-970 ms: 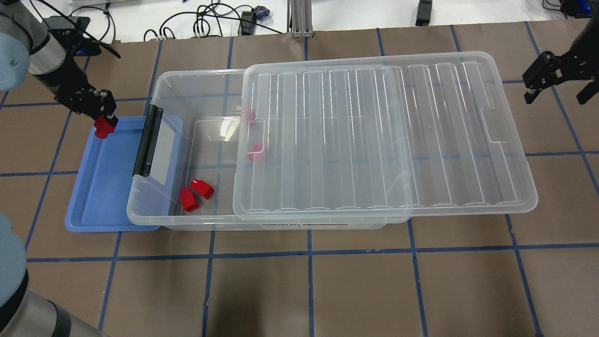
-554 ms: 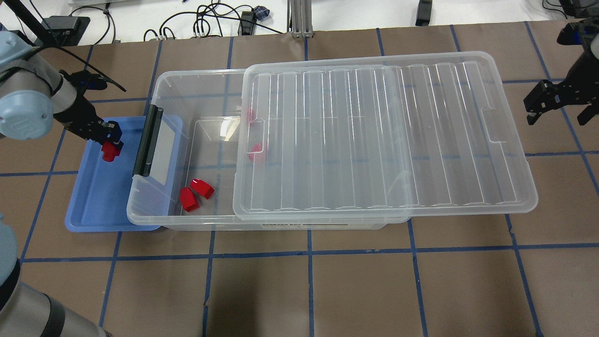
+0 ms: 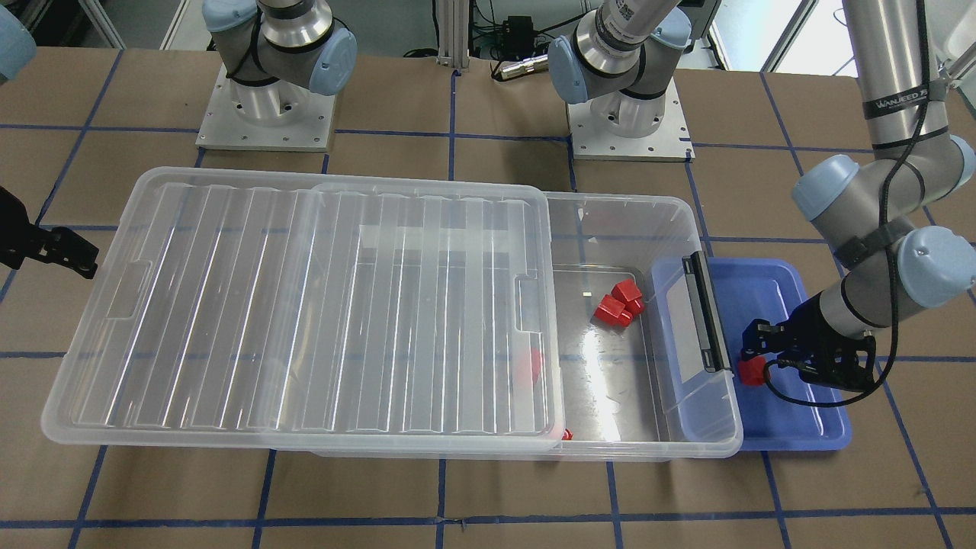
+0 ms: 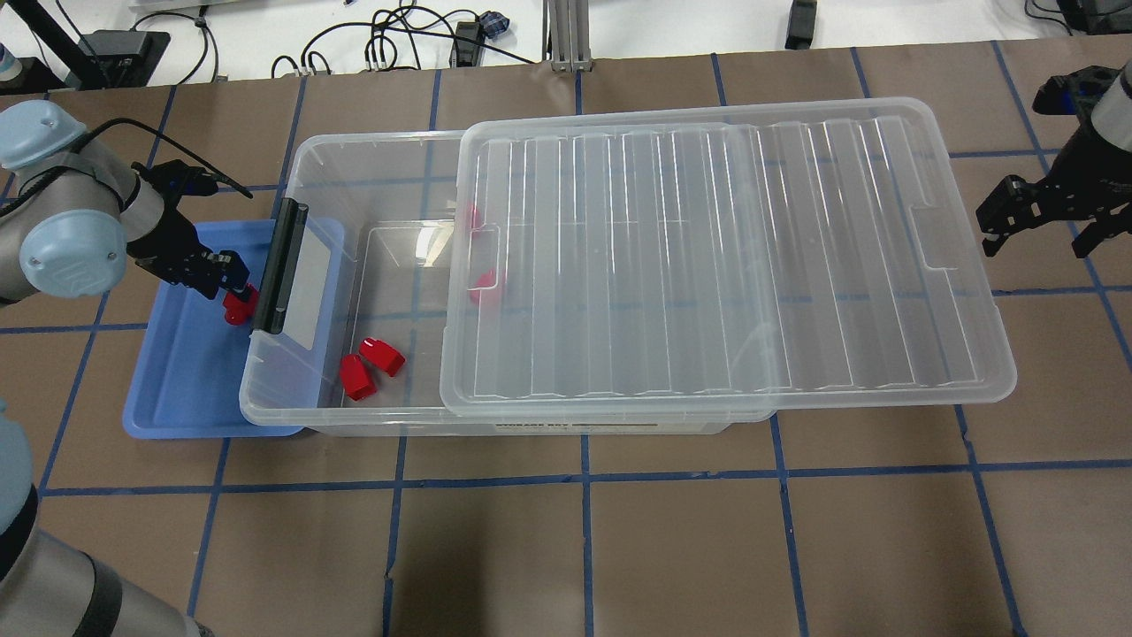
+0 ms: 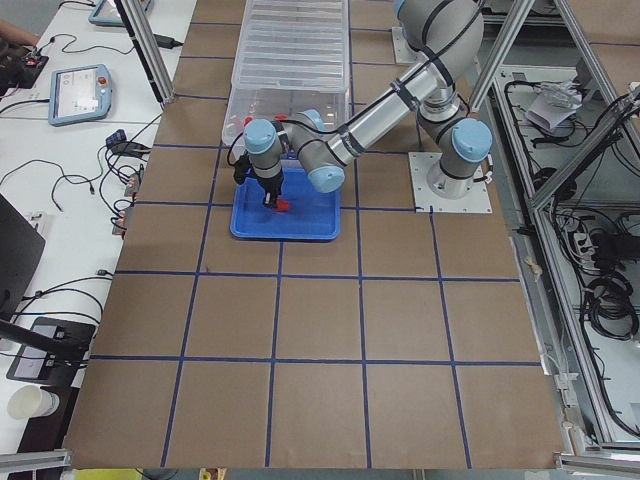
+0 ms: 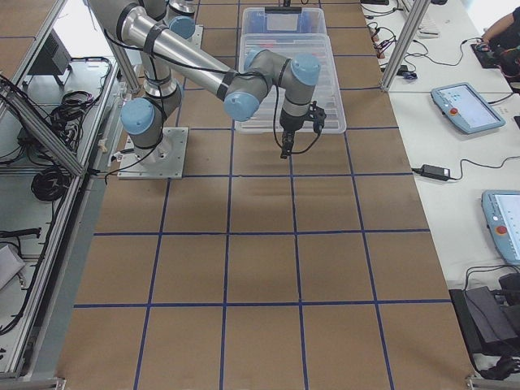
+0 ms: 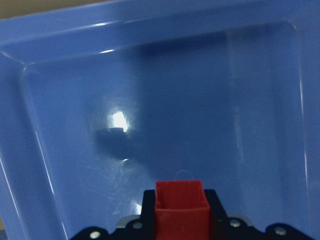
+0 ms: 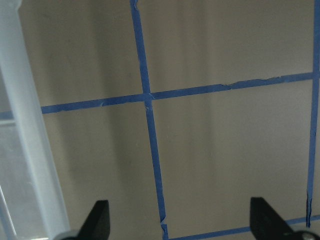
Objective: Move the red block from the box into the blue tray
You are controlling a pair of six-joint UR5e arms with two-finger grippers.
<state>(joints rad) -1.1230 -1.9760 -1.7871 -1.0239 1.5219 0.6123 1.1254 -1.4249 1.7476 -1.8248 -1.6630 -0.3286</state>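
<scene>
Red block (image 4: pixel 237 310) being let go by left gripper (image 4: pixel 232 292), over blue tray (image 4: pixel 177 380), just beside the box (image 4: pixel 371 146) latch end. Judgement: finish the release into the tray, keeping off the box wall. Right gripper (image 4: pixel 1035 217) spread, empty, over desk (image 4: pixel 619 548).

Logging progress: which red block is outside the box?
The red block between the left gripper's jaws over the blue tray; the others lie inside the box.

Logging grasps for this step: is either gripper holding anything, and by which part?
The left gripper is letting go of a red block it held by its upper end, jaws opening, over the blue tray. The right gripper is open and empty.
</scene>
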